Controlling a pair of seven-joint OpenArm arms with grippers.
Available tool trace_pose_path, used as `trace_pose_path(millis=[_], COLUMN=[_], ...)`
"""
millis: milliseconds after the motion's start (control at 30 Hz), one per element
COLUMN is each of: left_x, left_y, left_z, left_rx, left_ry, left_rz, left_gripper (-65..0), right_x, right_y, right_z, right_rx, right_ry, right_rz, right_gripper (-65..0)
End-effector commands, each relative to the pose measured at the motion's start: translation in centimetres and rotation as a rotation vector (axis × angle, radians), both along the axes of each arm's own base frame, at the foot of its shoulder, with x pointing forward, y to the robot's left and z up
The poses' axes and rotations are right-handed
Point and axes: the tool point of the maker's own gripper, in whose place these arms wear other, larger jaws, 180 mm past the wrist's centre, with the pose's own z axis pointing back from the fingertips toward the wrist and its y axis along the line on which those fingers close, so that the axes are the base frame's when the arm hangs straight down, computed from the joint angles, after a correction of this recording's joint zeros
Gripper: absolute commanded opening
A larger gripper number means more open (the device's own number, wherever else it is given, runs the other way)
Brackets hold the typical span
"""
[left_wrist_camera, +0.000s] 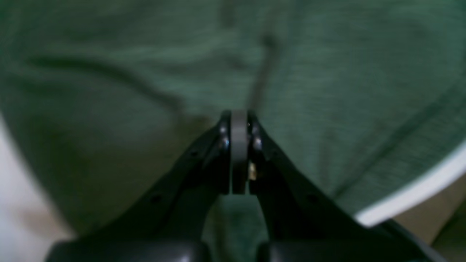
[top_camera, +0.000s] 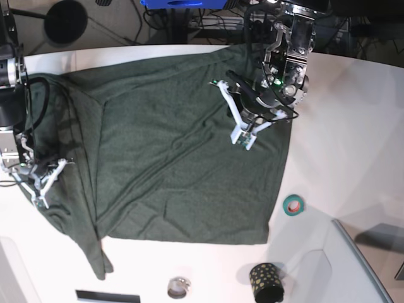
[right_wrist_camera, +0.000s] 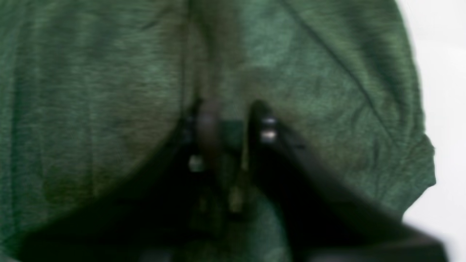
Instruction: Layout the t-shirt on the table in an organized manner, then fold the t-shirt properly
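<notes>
One t-shirt (top_camera: pixel 170 158), dark green, spread over the white table (top_camera: pixel 353 126) and covering most of its middle. Two arms, two grippers. Also on the table, one each: a roll of green tape (top_camera: pixel 292 204) off the shirt's right edge, a black cup with gold dots (top_camera: pixel 266 282) near the front edge, a small round metal thing (top_camera: pixel 178 287) beside it.

The shirt's long axis runs left-right in the base view. One short sleeve (top_camera: pixel 98 252) sticks out toward the front at the lower left. The right edge is straight; the left end is bunched and wrinkled. Which end is the collar, can't tell.

Left gripper (left_wrist_camera: pixel 239 120) sits over the shirt's upper right part, pads pressed together, no cloth seen between them. Right gripper (right_wrist_camera: pixel 233 120) is at the shirt's left end; its wrist view is blurred, jaws nearly together with a small gap and green showing in it. Whether it pinches cloth, can't tell.
</notes>
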Motion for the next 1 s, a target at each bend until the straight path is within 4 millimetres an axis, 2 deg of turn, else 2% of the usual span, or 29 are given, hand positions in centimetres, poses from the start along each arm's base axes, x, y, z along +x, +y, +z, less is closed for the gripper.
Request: trace_pose_path(millis=[0, 67, 167, 267, 400, 533, 633, 733, 800, 867, 967], left_x=[0.9, 1.0, 0.8, 0.4, 0.1, 0.0, -0.6, -0.6, -0.6, -0.7, -1.8], left_y=[-0.3, 0.2, 0.5, 0.4, 0.6, 1.0, 1.6, 1.4, 1.3, 1.3, 1.3], left_z=[0.9, 0.9, 0.8, 0.6, 0.5, 0.9, 1.1, 1.3, 1.3, 1.3, 0.8], left_rx=[-0.020, -0.013, -0.006, -0.003, 0.000, 0.006, 0.020, 0.021, 0.021, 0.021, 0.019], left_ry=[-0.038, -0.039, -0.034, -0.024, -0.020, -0.029, -0.031, -0.039, -0.039, -0.037, -0.015], left_rz=[0.004, 0.014, 0.014, 0.008, -0.004, 0.001, -0.007, -0.019, -0.021, -0.021, -0.019], left_gripper=[-65.0, -65.0, -65.0, -65.0, -65.0, -65.0, -65.0, -65.0, -65.0, -65.0, -65.0], right_x=[0.0, 0.0, -0.1, -0.6, -1.1, -0.9, -2.1, -1.6, -0.1, 1.8, 3.8], right_y=[-1.1, -1.0, -0.2, 1.3, 1.5, 1.4, 0.8, 0.7, 0.6, -0.3, -1.1], right_z=[0.4, 0.4, 0.7, 1.5, 4.2, 8.2, 9.4, 10.3, 11.3, 11.6, 9.3], right_rx=[-0.028, -0.027, -0.028, -0.040, -0.059, -0.086, -0.113, -0.118, -0.112, -0.099, -0.040], right_ry=[0.011, 0.007, -0.022, -0.058, -0.091, -0.158, -0.129, -0.145, -0.180, -0.182, -0.088], right_rz=[-0.005, -0.002, 0.027, 0.086, 0.083, 0.074, 0.054, 0.049, 0.042, 0.009, -0.062], right_gripper=[-58.2, -58.8, -64.7, -64.7, -64.7, -64.7, -64.7, -63.5, -57.5, -44.1, -18.9])
